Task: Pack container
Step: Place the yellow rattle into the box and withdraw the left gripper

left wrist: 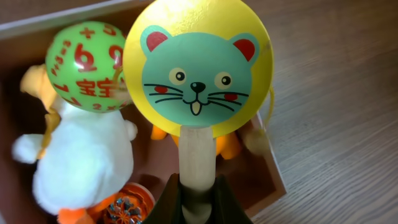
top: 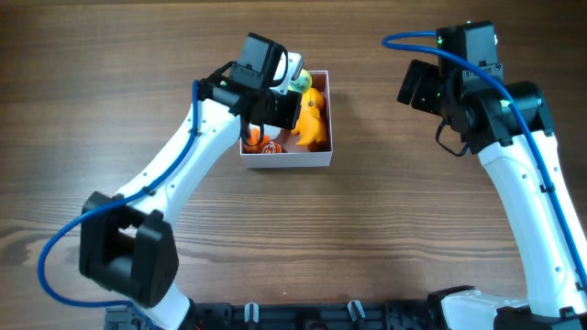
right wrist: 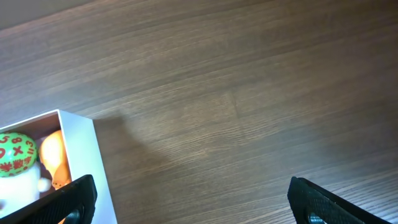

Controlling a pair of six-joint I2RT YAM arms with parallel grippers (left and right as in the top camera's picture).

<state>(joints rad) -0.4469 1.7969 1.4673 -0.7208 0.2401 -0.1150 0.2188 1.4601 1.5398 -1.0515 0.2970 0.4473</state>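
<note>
Table: the brown wood-grain tabletop (top: 385, 229) carries everything, and all the work sits at its far middle.
Left arm: the white-and-black left arm (top: 183, 160) reaches diagonally to the box, so its wrist hangs over the opening (the overhead view loses the box's upper-left part behind it).
Right arm: the matching right arm (top: 541, 211) is parked off to the side, probably to leave the box free for its partner.
Container: the small square white-walled container (top: 286, 160) rests on the table under the left wrist. Toys hide most of its floor, so packing looks far along.
Left claw: the left gripper (left wrist: 198, 198) is pinched on a pale wooden handle (left wrist: 196, 155) and is poised above the container's interior, nearer the right-hand wall.
Right claw: the right gripper (right wrist: 193, 182) has its fingers spread wide, with only bare table between them. The container's white corner shows at the lower left of its view, well apart from it.
Held toy: the yellow round wooden paddle toy with a teal cat face (left wrist: 198, 68) is gripped by its stem, likely so the disc can slide down among the others.
Plush: a white plush toy (left wrist: 84, 155) topped by a green ball with red marks (left wrist: 87, 68) lies inside, beside the paddle toy.
Figure: an orange plastic figure (top: 312, 119) lies along the right-hand wall, partly behind the disc.
Small piece: a little orange round piece (left wrist: 127, 202) sits just beside the claw and is too cropped to identify.
</note>
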